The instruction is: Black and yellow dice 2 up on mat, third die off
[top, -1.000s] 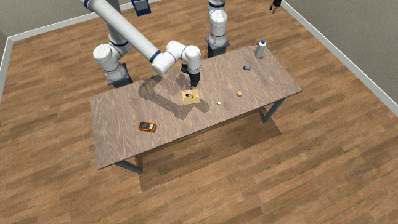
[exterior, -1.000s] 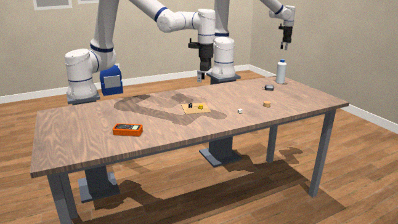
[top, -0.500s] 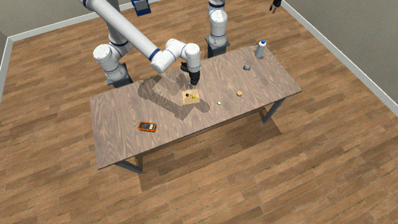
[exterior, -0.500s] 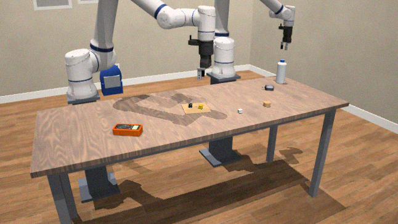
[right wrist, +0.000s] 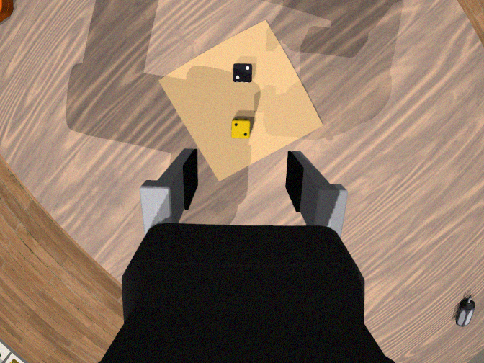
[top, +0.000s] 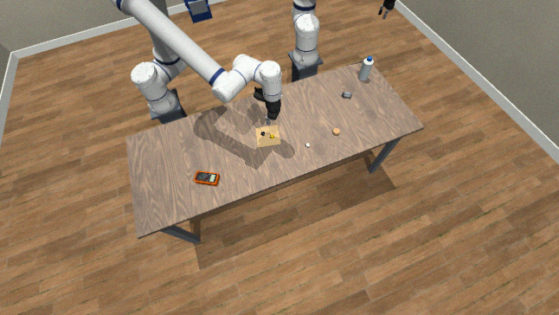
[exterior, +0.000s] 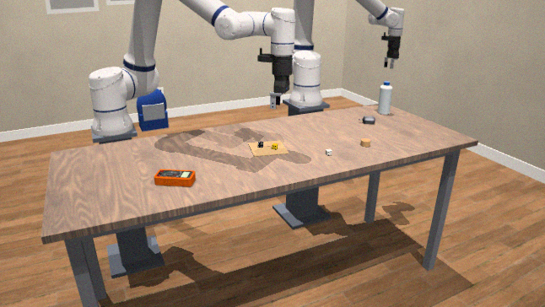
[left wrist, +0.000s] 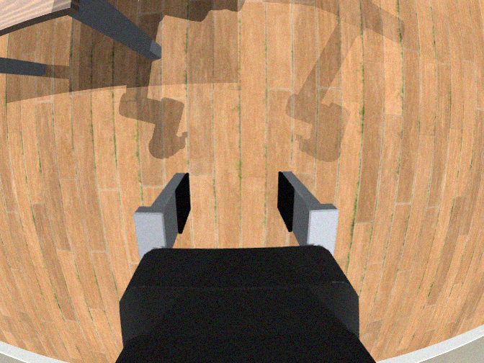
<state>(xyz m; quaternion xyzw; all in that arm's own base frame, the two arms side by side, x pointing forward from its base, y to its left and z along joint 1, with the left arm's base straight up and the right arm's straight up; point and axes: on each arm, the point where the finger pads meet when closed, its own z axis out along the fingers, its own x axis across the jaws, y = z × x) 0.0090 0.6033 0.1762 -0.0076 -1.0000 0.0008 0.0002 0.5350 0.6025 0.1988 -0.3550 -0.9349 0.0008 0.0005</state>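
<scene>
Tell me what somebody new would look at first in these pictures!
Probably the big white robot arm, reaching in over the long wooden table. Next might come the bright orange meter, lying on the table, and the yellow die and black die, both sitting on the tan mat.

R end effector (top: 268, 121) (exterior: 275, 104) (right wrist: 242, 179) slightly higher vs approx 1 sec ago, farther above tabletop (top: 173, 151) (exterior: 228, 179) (right wrist: 371, 187) (small lift)
</scene>
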